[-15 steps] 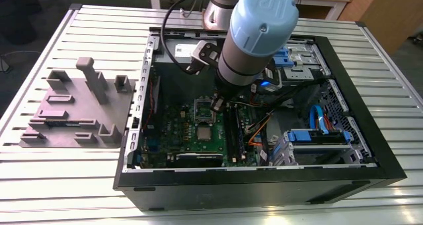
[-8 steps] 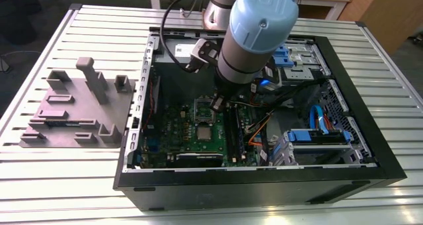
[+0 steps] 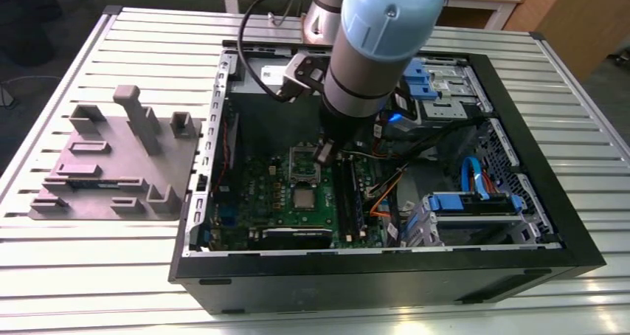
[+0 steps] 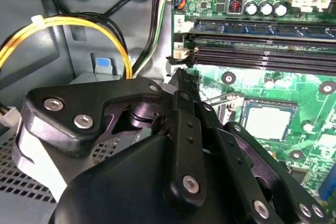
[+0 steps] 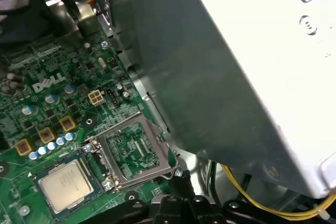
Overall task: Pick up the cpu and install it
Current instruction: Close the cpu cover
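The cpu (image 3: 305,198) is a small silvery square lying flat in its socket on the green motherboard (image 3: 258,191) inside the open computer case. It also shows in both wrist views (image 4: 268,120) (image 5: 65,183). Beside it the silver socket frame (image 5: 134,150) (image 3: 303,165) stands tilted open. My gripper (image 3: 324,155) (image 4: 180,75) (image 5: 176,174) is down inside the case at the outer edge of that frame, a few centimetres from the cpu. Its black fingers meet at the tip, shut, with nothing seen between them.
A grey metal box with a white label (image 5: 252,61) stands close beside the gripper. Yellow cables (image 4: 79,24) and black memory slots (image 4: 262,51) lie nearby. The black case walls (image 3: 374,276) ring the board. A grey fixture plate (image 3: 118,165) lies at the exterior view's left.
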Robot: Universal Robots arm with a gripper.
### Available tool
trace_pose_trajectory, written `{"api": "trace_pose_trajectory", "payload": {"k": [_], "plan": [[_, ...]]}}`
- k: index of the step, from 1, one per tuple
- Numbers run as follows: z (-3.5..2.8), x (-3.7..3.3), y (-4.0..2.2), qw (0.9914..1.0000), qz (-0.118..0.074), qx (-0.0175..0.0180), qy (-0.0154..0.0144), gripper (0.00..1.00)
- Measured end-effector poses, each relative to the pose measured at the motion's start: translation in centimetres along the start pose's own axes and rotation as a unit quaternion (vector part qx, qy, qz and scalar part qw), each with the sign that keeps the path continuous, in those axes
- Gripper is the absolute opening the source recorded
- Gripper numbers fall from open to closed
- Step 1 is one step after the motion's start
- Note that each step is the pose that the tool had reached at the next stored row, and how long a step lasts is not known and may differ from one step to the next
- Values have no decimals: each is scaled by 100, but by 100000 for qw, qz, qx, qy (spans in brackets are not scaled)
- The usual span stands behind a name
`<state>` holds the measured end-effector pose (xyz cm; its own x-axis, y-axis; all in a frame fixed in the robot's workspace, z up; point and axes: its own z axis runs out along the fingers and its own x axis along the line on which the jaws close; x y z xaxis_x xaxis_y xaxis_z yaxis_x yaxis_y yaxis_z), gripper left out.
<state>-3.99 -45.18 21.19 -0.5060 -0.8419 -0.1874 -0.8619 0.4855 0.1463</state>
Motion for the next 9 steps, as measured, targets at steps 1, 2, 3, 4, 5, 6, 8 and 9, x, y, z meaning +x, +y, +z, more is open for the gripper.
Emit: {"api": "trace_pose_trajectory", "payload": {"k": [1, 2, 3, 4, 5, 6, 8, 9], "plan": [[-13, -5, 6, 100000, -11, 26, 45, 10], [-27, -8, 13, 100000, -18, 54, 95, 10], [-41, -11, 19, 100000, -24, 84, 155, 10], [-54, -14, 26, 100000, -34, 119, 220, 10], [-68, -16, 32, 99999, -48, 170, 308, 10], [-79, -18, 38, 99999, -49, 232, 413, 10], [-99, -21, 51, 99997, -53, 401, 709, 10], [-110, -21, 57, 99995, -52, 512, 898, 10]]}}
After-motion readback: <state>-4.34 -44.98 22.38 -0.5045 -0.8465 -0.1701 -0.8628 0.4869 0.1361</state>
